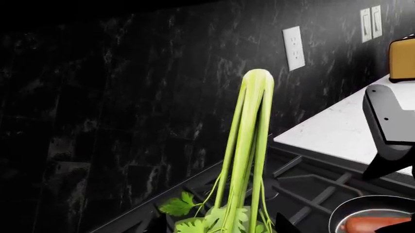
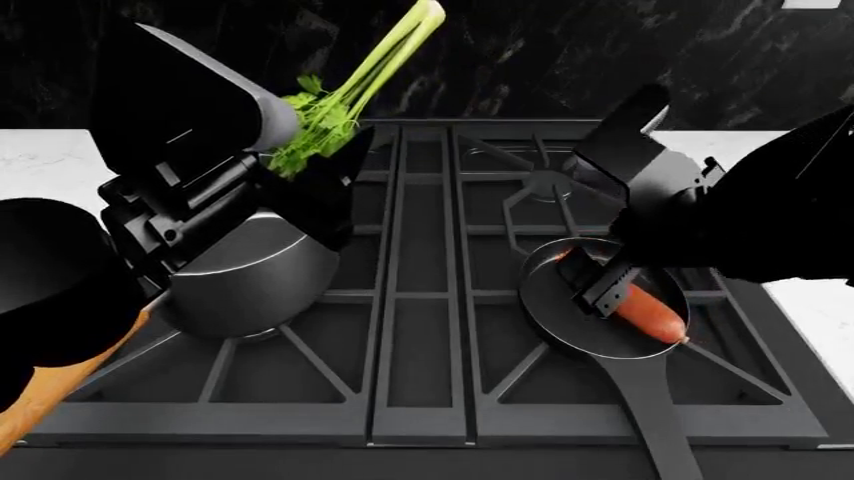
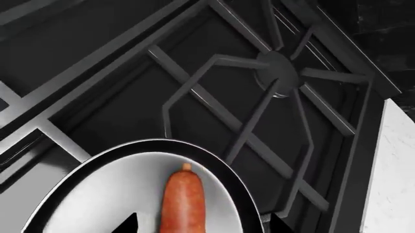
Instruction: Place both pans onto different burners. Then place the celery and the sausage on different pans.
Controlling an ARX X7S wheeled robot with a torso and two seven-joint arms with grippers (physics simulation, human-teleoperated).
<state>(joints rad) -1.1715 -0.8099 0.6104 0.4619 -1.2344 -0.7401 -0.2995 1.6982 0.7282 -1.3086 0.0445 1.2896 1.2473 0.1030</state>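
We see the dark stove top (image 2: pixel 420 300) filling the head view, white counter (image 2: pixel 40 150) at 9 and 3 o'clock. At 8 o'clock the saucepan (image 2: pixel 254 275) sits on a burner grate, half hidden by our left arm; its wooden handle (image 2: pixel 54 385) runs toward 7 o'clock. At 4 o'clock the frying pan (image 2: pixel 587 325) rests on another grate with the sausage (image 2: pixel 650 312) inside. The celery (image 2: pixel 350 90) rises at 11 o'clock, clasped at its leafy end by our left gripper (image 2: pixel 300 150). Our right gripper (image 2: pixel 601 285) hangs over the sausage; we cannot tell its grip. A toaster (image 1: pixel 402 60) and wall outlet (image 1: pixel 294 47) stand beyond.
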